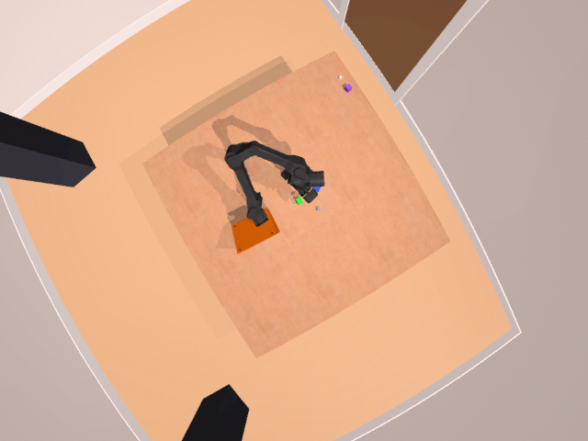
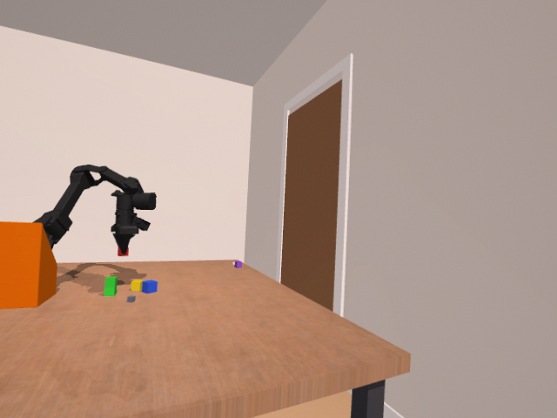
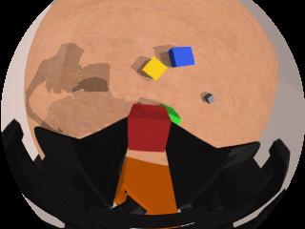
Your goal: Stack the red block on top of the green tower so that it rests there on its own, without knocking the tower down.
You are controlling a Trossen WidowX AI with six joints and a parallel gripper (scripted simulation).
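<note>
My gripper [image 2: 123,252] [image 3: 148,122] is shut on the red block [image 2: 123,252] [image 3: 149,134] and holds it well above the table. The green tower [image 1: 299,200] [image 2: 110,286] stands upright on the table. In the wrist view only part of the green tower [image 3: 172,114] shows, just behind the right side of the red block; the rest is hidden. In the exterior view the red block is higher than the tower's top and a little to its right. The arm hides the red block in the top view.
A yellow block [image 2: 136,285] [image 3: 154,69] and a blue block [image 1: 317,188] [image 2: 150,286] [image 3: 182,56] lie near the tower. A small grey cube [image 1: 317,208] [image 2: 130,299] [image 3: 209,98] lies beside them. An orange box [image 1: 255,235] [image 2: 20,265] stands at the arm's base. A purple block [image 1: 347,87] [image 2: 238,264] lies at the far corner.
</note>
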